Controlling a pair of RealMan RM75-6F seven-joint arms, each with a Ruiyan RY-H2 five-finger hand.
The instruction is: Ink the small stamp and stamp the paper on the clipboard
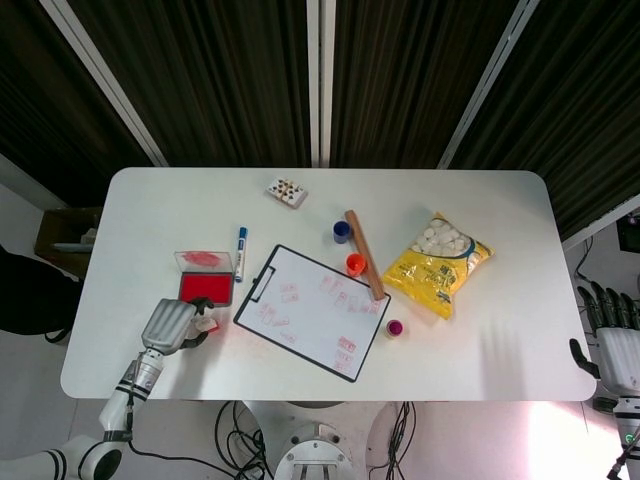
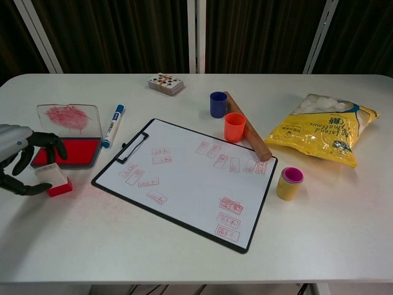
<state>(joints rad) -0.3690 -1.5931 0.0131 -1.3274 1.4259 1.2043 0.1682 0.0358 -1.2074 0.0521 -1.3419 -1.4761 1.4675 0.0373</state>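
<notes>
The small stamp (image 2: 54, 179), white with a red base, stands on the table just in front of the open red ink pad (image 2: 69, 152), left of the clipboard (image 2: 184, 178). In the head view the stamp (image 1: 207, 324) sits below the ink pad (image 1: 206, 287). My left hand (image 2: 23, 161) hovers just left of the stamp with fingers spread and lifted off it, holding nothing; from above, the left hand (image 1: 170, 324) lies beside the stamp. The paper on the clipboard (image 1: 315, 311) carries several red imprints. My right hand (image 1: 617, 352) hangs open beyond the table's right edge.
A blue marker (image 2: 113, 125) lies between ink pad and clipboard. A card deck (image 2: 166, 83) sits at the back. A blue cup (image 2: 218, 104), orange cup (image 2: 234, 126) and wooden stick (image 2: 249, 134) border the clipboard's far side. Right of them are a yellow snack bag (image 2: 322, 129) and a yellow-magenta cup (image 2: 290, 182).
</notes>
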